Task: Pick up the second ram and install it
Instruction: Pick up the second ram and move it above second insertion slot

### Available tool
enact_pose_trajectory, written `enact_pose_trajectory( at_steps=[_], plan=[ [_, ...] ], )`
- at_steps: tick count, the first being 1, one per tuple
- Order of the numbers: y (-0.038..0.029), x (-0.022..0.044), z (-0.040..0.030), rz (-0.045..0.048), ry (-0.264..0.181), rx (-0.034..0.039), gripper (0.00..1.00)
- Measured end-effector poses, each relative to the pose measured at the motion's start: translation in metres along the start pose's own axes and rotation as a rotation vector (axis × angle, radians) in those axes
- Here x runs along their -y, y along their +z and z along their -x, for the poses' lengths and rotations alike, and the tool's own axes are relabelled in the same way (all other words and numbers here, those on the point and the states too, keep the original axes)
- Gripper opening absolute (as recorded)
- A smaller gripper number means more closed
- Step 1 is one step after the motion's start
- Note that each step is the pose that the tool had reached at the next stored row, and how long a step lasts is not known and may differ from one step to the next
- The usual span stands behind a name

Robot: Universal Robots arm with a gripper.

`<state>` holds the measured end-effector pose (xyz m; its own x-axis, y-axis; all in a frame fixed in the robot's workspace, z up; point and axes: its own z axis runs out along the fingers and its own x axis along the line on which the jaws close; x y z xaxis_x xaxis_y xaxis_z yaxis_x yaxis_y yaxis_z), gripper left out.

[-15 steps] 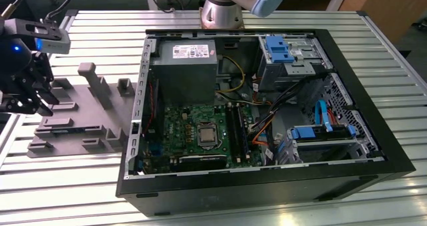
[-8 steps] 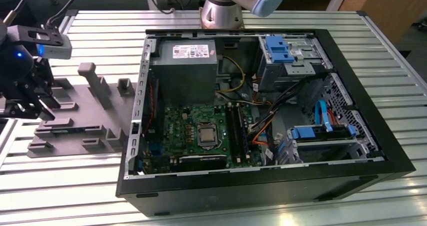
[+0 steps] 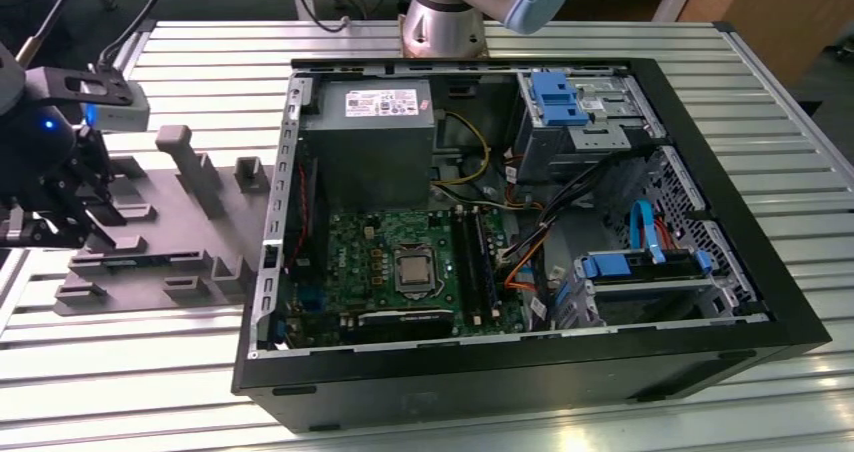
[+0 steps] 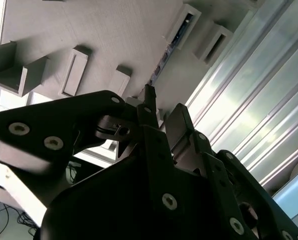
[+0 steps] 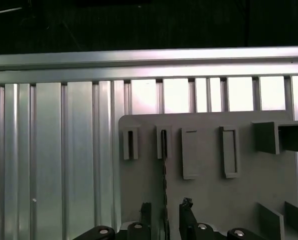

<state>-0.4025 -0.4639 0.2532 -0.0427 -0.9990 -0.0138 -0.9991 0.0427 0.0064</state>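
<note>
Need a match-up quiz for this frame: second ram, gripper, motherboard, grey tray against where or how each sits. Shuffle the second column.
1. second ram
2. gripper
3. motherboard
4. grey tray

A. flat inside the open case
B. open, fingers either side of the ram
C. on the slatted table, at the exterior view's left of the case
D. on edge in a tray slot

Pairs: 1-D, 2-B, 3-A, 4-C

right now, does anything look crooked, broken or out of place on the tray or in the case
Nothing stands out. The thin blue-green ram stick stands straight on edge in the grey plastic tray, with the open tool straddling it. The black computer case lies open, nothing spilled.
</note>
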Motion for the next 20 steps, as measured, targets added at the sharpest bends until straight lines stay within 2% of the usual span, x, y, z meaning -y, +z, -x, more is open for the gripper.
enact_pose_trajectory(
  at_steps=[17,20],
  plan=[
    [0.0306,0.0001,-0.0026,0.0002,-0.022,-0.0001,0.36],
    [0.0309,0.0001,-0.0027,0.0,-0.023,-0.0003,0.36]
  ],
)
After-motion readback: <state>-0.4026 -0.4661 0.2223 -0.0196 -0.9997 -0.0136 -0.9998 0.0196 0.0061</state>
